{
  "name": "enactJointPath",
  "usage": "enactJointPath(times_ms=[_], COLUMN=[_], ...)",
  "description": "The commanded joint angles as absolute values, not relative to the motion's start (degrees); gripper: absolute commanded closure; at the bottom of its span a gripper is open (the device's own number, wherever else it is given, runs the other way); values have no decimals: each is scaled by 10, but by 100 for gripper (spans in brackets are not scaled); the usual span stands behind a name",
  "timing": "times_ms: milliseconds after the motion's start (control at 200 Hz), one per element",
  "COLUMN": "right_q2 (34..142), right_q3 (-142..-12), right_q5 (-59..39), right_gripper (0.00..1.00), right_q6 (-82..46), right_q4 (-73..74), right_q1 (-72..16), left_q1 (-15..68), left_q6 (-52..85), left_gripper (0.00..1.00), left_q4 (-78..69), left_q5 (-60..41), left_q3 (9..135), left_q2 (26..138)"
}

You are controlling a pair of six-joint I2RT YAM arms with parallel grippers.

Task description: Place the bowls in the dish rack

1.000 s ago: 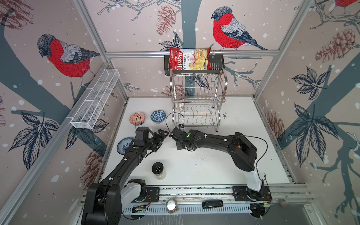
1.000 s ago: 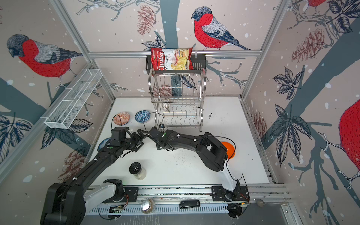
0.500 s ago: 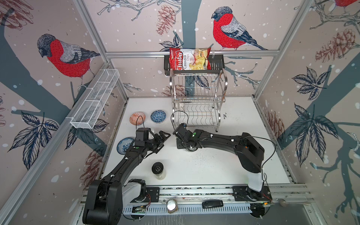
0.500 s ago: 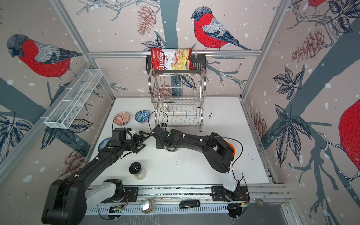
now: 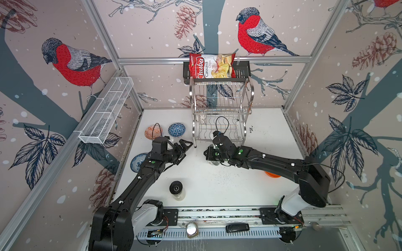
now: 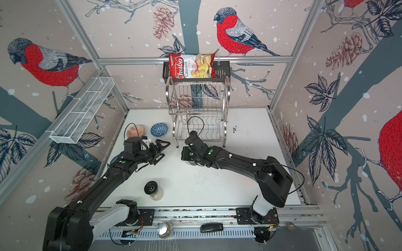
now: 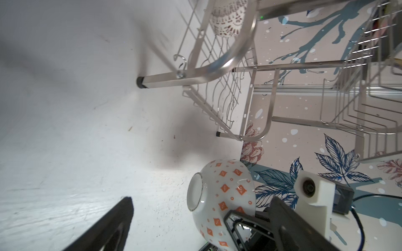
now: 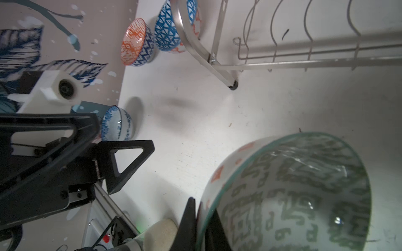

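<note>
Bowl in hand: the grey-green bowl [image 8: 293, 195] is held tilted, low over the table, just in front of the dish rack [image 5: 221, 113] and not yet inside it.
Right gripper [image 8: 199, 219]: the jaws are clamped on the bowl's rim.
Left gripper [image 5: 183, 151]: the jaws stand wide apart and nothing is held.
Change: within the last second the bowl was lifted by the right gripper.
Meaning: the pick-up seems finished, and loading is judged to be next.
Rack: one dotted bowl [image 5: 202, 119] is seen in the lower tier.
</note>
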State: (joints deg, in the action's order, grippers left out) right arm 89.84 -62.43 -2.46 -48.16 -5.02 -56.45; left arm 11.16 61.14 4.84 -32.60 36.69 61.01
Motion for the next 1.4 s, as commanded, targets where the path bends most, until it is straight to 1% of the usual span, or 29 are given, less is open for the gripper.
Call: enactJointPath(times_ms=[0,120,245,535,625,755,890,1086,1231,1346,1396], right_q2=[863,819,787,804,824,860,902,963,1025,1067,1079], right_q3=[-596,-540,-489,-411,-381,-370,-389,-403,-438,-465,-484], right_q5=[-44,-43,-35,-24,-20,-24,-39,-68,-118,-125,-134], right_gripper=[100,100,100,100,100,100,100,100,100,100,100], right_q6=[-493,-509,-504,-465,-471,-497,-507,-562,-620,-659,-658], right_q4=[80,182,282,476,559,629,644,717,774,805,790], right_q1=[-548,-526,-510,-498,-491,-482,-468,-425,-390,-378,-376], left_q1=[116,116,116,121,121,124,128,129,129,129,129], left_q6=[585,564,551,511,479,469,464,479,460,446,452], left_gripper=[3,3,3,3,3,3,3,3,3,3,3], left_q4=[99,139,135,85,85,102,92,76,94,110,103], left_q5=[-307,-302,-303,-321,-325,-337,-331,-323,-323,-319,-316], left_q3=[419,476,497,500,501,513,509,516,543,563,563], left_q2=[621,634,648,685,695,708,719,735,755,772,772])
